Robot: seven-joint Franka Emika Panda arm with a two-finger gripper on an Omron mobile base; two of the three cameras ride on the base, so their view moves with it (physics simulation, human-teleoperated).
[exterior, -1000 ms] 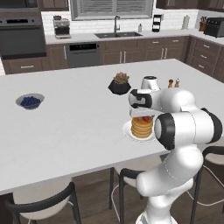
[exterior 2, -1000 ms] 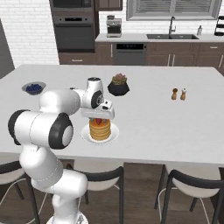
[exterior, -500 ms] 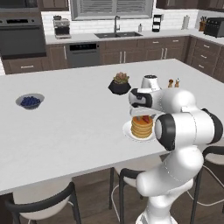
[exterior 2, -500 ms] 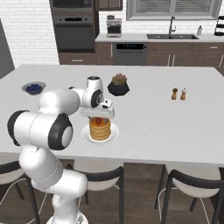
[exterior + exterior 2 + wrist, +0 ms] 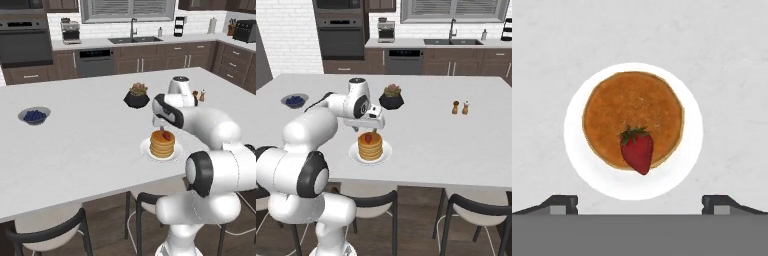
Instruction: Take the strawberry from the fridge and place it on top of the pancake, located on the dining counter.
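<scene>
Hand (image 5: 640, 204) fingertips both show near hand view's bottom edge.

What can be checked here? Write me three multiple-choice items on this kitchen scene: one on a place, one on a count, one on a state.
1. Where does the small red cone-shaped strawberry lie?
A. in the bowl of blueberries
B. on the golden-brown pancake stack, near its edge
C. on the bare counter

2. How many small shakers stand together on the white dining counter?
A. two
B. four
C. none

3. How do the robot's fingers stand?
A. shut on the strawberry
B. shut on the plate
C. open, apart from the strawberry

Answers: 1 B, the hand view shows the berry resting on the top pancake, its tip past the rim. 2 A, the right base view shows a pair. 3 C, the two tips sit wide apart with nothing between them.
</scene>
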